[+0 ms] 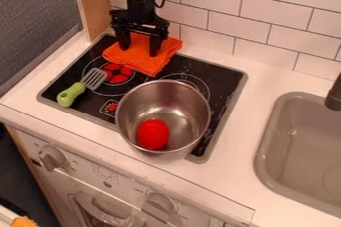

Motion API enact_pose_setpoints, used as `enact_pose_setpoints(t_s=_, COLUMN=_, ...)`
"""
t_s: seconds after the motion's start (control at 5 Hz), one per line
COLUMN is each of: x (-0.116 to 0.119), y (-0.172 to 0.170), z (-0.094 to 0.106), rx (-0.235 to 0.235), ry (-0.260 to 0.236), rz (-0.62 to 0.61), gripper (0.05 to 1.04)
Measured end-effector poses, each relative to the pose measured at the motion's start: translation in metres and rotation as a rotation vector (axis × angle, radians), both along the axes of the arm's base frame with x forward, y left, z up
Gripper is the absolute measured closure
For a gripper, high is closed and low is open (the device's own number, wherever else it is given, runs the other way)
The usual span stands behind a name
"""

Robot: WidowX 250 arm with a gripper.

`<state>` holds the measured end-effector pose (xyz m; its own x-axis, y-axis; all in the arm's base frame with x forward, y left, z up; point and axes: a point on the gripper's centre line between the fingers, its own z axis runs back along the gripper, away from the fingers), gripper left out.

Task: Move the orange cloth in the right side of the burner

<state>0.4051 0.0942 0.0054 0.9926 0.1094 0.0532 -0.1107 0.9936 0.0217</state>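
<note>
My gripper (139, 49) hangs over the back left of the black stove top (225, 79), its two fingers apart and pointing down. Directly under it lies the orange cloth (143, 61), folded flat and reaching onto the back edge of the stove. One fingertip is over the cloth's left part, the other over its middle; whether they touch it I cannot tell. The cloth's front edge is beside the red-marked left burner (118, 73). A second ringed burner (192, 78) is on the right, partly hidden by a metal pot.
The metal pot (180, 101), holding a red object (153, 134), stands at the front right of the stove. A green-handled spatula (71, 94) lies on the left. White tiles (269, 34) rise behind, and a grey sink (303, 141) is at the right.
</note>
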Motion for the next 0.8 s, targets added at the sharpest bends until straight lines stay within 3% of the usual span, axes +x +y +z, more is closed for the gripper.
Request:
enact_pose_setpoints(t_s=0.4, x=-0.011, y=-0.107, z=0.005, rx=-0.057, ry=0.021, rz=-0.117, gripper=0.085)
enact_pose_setpoints(t_s=0.6, x=-0.010, y=-0.160, z=0.007, rx=-0.060, ry=0.033, rz=-0.142, gripper=0.085)
enact_pose_setpoints(t_s=0.8, x=-0.011, y=-0.185, z=0.008, rx=-0.053, ry=0.047, rz=-0.142, gripper=0.085)
